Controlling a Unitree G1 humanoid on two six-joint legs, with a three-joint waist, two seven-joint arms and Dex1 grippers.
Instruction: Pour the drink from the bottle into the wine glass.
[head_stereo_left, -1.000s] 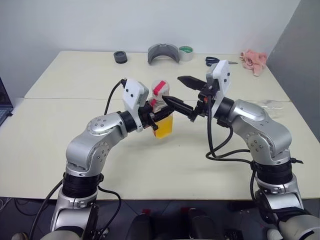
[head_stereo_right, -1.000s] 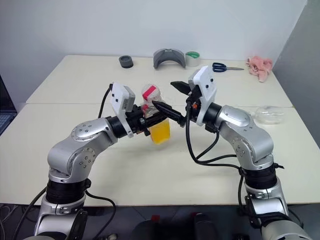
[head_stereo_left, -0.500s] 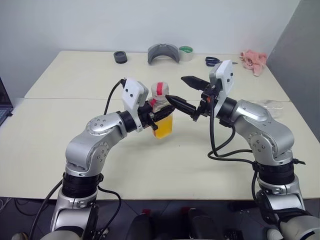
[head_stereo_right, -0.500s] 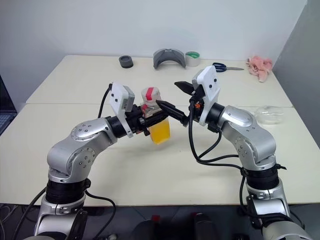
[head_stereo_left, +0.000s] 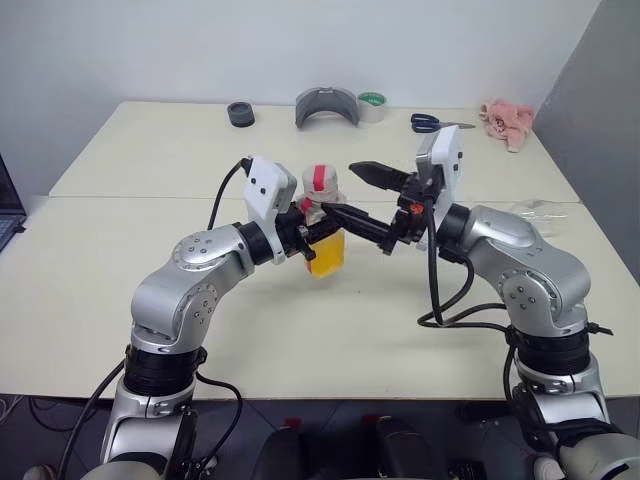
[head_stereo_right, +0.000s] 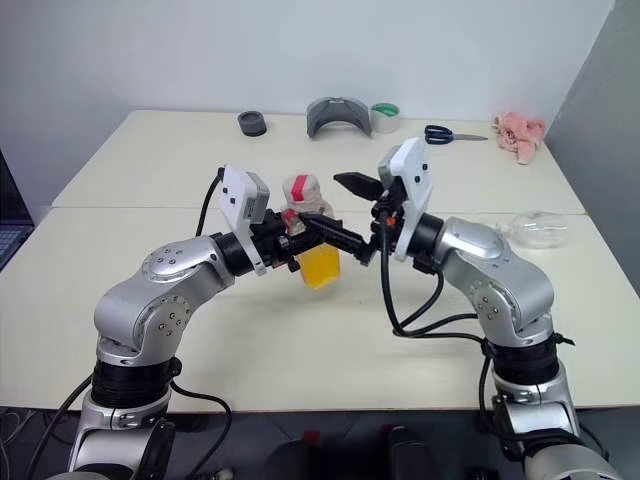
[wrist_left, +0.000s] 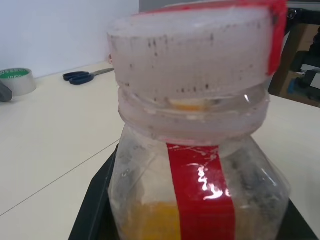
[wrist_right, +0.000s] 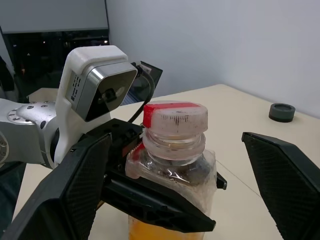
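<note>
My left gripper (head_stereo_left: 316, 229) is shut on the bottle (head_stereo_left: 325, 236) and holds it upright above the table's middle. The bottle is small, of clear plastic, with a red strip and a white-and-red cap (wrist_right: 175, 117). The orange drink (head_stereo_left: 327, 254) fills its lower part. My right gripper (head_stereo_left: 337, 189) is open, with one finger on each side of the cap and not touching it. The wine glass (head_stereo_right: 535, 229) shows faintly as a clear shape on the table behind my right arm; I cannot tell whether it stands upright.
Along the far edge of the table (head_stereo_left: 150, 300) lie a black round piece (head_stereo_left: 240, 113), a grey curved part (head_stereo_left: 326, 105), a tape roll (head_stereo_left: 372, 104), scissors (head_stereo_left: 430, 122) and a pink cloth (head_stereo_left: 507, 120).
My right gripper has rolled a little, and its lower finger now reaches across in front of the bottle's neck. The left gripper and the bottle have stayed still.
</note>
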